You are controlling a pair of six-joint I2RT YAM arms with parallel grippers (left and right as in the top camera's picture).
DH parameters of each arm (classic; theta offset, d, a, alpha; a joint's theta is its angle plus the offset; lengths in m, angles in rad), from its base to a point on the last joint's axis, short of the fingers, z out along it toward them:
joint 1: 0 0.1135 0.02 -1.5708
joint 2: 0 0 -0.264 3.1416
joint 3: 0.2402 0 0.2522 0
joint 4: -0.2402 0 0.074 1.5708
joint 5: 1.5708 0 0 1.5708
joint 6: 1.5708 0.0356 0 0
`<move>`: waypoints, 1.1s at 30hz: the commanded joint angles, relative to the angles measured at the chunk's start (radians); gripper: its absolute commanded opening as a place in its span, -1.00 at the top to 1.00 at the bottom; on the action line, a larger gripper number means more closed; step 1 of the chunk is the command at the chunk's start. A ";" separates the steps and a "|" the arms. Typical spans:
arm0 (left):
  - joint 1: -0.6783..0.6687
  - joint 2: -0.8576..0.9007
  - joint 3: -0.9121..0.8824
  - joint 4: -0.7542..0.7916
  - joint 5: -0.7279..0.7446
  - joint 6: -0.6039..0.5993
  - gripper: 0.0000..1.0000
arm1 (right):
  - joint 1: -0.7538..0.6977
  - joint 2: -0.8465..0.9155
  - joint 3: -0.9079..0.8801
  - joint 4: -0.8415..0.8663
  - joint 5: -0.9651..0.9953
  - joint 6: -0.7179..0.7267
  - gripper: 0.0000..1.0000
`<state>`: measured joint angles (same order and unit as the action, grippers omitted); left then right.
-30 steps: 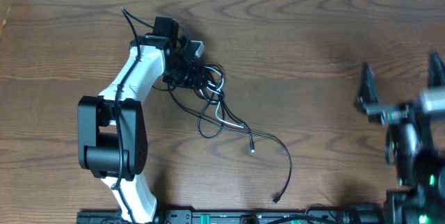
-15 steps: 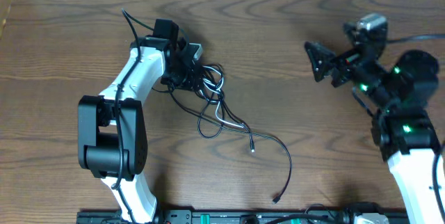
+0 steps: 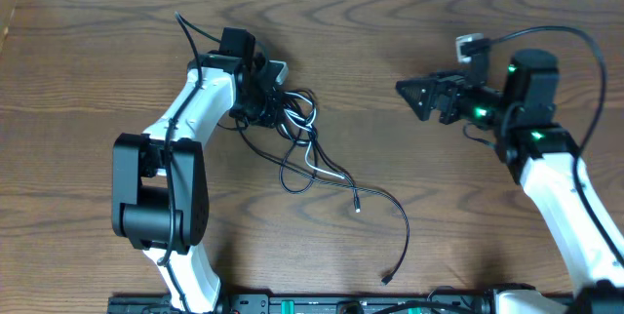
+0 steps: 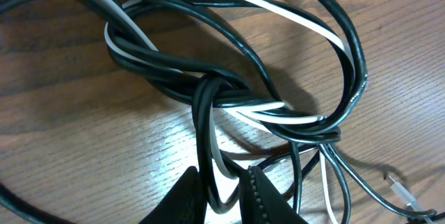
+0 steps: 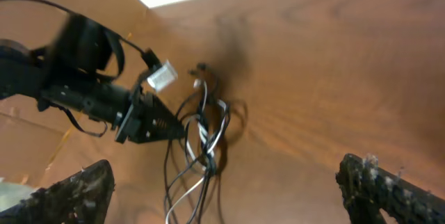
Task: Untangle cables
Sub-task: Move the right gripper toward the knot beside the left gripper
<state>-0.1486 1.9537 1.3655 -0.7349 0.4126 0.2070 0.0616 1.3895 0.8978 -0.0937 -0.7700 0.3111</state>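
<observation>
Our left pincer (image 4: 224, 195) pinches black and white strands of the cables (image 4: 208, 92) together, so pulling could draw them tighter; our right pincer (image 3: 409, 98) hangs wide open, well apart.

overhead: straight down, far, whole table (image 3: 458, 216)
left wrist: pressed close over cables (image 4: 229, 78)
right wrist: far, facing 9 o'clock
shared: the cables

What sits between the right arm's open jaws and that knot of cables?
Nothing visible: only bare table lies between the right gripper, jaws open, and the cables. The left gripper has its jaws pinched on a black strand there.
</observation>
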 commanded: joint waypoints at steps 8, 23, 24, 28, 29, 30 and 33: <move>-0.021 -0.010 -0.008 0.011 -0.001 0.002 0.85 | 0.099 0.322 0.017 0.103 0.060 0.357 -0.47; -0.021 -0.010 -0.008 0.016 0.024 0.024 0.85 | 0.356 0.500 0.017 0.335 0.323 0.560 0.11; -0.021 -0.010 -0.008 0.015 0.024 0.024 0.85 | 0.372 0.515 0.017 0.367 0.331 0.560 0.11; -0.021 -0.010 -0.008 0.022 0.024 0.024 0.76 | 0.422 0.570 0.017 0.515 0.342 0.587 0.07; -0.021 -0.010 -0.008 0.023 0.024 0.024 0.68 | 0.428 0.585 0.017 0.537 0.350 0.604 0.07; -0.021 -0.010 -0.008 0.023 0.024 0.024 0.66 | 0.431 0.609 0.018 0.570 0.353 0.630 0.08; -0.021 -0.010 -0.008 0.024 0.024 0.024 0.48 | 0.431 0.659 0.019 0.668 0.335 0.666 0.09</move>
<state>-0.1669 1.9537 1.3651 -0.7094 0.4206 0.2165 0.4889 1.9938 0.9051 0.5171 -0.4473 0.9138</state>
